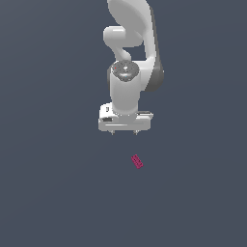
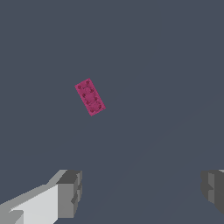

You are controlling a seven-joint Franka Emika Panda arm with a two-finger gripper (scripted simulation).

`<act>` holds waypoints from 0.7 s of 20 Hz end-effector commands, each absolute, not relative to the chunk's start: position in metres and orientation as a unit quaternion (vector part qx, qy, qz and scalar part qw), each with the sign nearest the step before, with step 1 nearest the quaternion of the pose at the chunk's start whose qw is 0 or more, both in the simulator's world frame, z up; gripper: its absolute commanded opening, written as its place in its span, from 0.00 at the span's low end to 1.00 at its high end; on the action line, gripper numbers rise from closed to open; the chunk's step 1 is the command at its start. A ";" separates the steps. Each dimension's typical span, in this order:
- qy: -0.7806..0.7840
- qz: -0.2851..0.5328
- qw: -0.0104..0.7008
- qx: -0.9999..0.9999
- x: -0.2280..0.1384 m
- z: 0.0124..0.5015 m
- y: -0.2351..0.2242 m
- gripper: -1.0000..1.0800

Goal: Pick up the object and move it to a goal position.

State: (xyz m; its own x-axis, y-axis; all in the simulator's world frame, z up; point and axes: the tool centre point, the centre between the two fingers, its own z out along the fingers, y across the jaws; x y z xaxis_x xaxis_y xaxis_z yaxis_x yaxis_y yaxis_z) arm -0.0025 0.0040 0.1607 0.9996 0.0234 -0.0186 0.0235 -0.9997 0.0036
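Observation:
The object [image 1: 137, 161] is a tiny flat magenta-red block with faint studs, lying on the dark grey floor. It lies at a slant, a little toward the exterior view's right of the hand and nearer the camera. In the wrist view the object [image 2: 89, 97] shows whole, clear of both fingers. My white gripper [image 1: 124, 132] hangs above the floor, pointing down, apart from the block. Its grey fingers [image 2: 70, 192] stand wide apart, so it is open with nothing between them.
The white arm [image 1: 130, 43] rises behind the hand toward the top of the exterior view. A plain dark grey floor [image 1: 58, 193] spreads all around the block.

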 end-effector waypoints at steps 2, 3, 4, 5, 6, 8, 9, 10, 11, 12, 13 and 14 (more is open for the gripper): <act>0.013 -0.009 0.002 1.000 -0.003 0.160 0.005 0.96; 0.015 -0.010 0.002 1.000 -0.003 0.160 0.007 0.96; 0.020 -0.010 0.003 1.000 -0.004 0.158 0.011 0.96; 0.026 -0.011 0.004 1.000 -0.004 0.157 0.016 0.96; 0.034 -0.012 0.004 0.999 -0.006 0.154 0.022 0.96; 0.045 -0.013 0.006 0.999 -0.008 0.151 0.032 0.96; 0.048 -0.014 0.006 0.999 -0.008 0.150 0.034 0.96; 0.050 -0.014 0.006 0.999 -0.008 0.150 0.035 0.96; 0.049 -0.014 0.006 0.999 -0.008 0.150 0.035 0.96; 0.047 -0.014 0.006 0.999 -0.008 0.150 0.034 0.96; 0.047 -0.014 0.006 0.999 -0.008 0.150 0.033 0.96; 0.049 -0.014 0.006 0.999 -0.007 0.150 0.034 0.96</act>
